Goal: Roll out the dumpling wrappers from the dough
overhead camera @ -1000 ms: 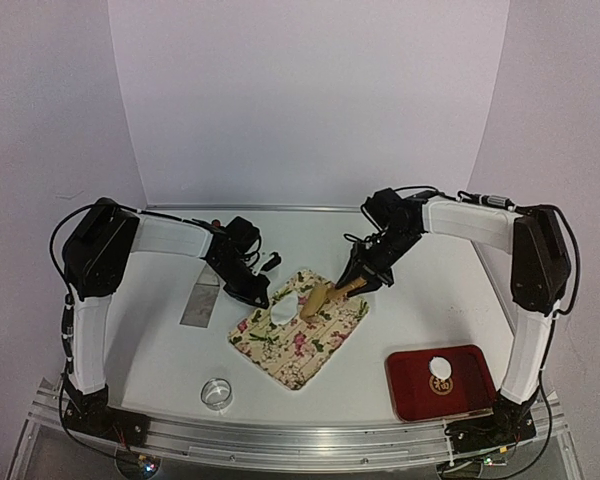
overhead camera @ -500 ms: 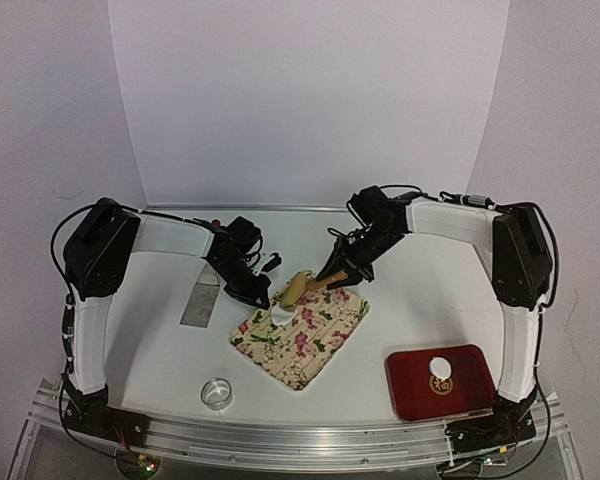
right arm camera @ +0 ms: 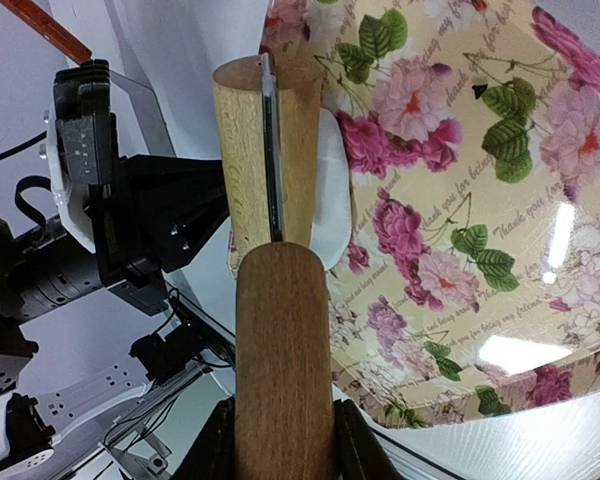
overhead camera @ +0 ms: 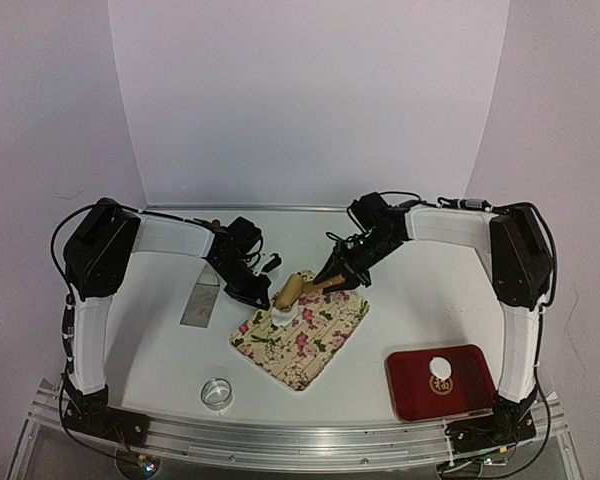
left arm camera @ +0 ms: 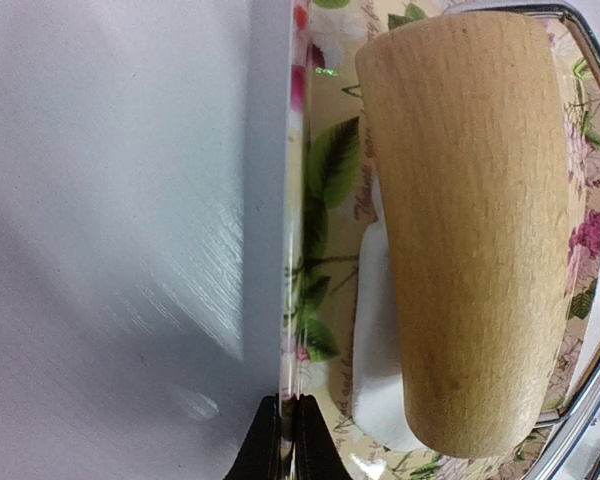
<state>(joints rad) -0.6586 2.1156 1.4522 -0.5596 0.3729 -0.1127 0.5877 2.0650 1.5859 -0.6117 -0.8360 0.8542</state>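
Observation:
My right gripper (overhead camera: 342, 277) (right arm camera: 283, 440) is shut on the brown handle of a wooden rolling pin (overhead camera: 292, 290) (right arm camera: 270, 150). The roller lies on a piece of white dough (overhead camera: 283, 316) (right arm camera: 332, 190) (left arm camera: 380, 360) near the back-left edge of a floral board (overhead camera: 310, 345) (right arm camera: 460, 200). My left gripper (overhead camera: 255, 296) (left arm camera: 285, 445) is shut on the board's left edge (left arm camera: 292, 250), right beside the roller (left arm camera: 470, 230). A small round white dumpling wrapper (overhead camera: 440, 367) lies in a red tray (overhead camera: 410, 390) at the front right.
A small metal ring cutter (overhead camera: 217, 392) stands at the front left. A flat grey metal piece (overhead camera: 200, 300) lies left of the board. The left arm's black wrist (right arm camera: 130, 220) is close to the roller's far end.
The right gripper has pushed the rolling pin leftward across the board, over the dough and up to the left gripper. The left gripper has stayed on the board's edge.

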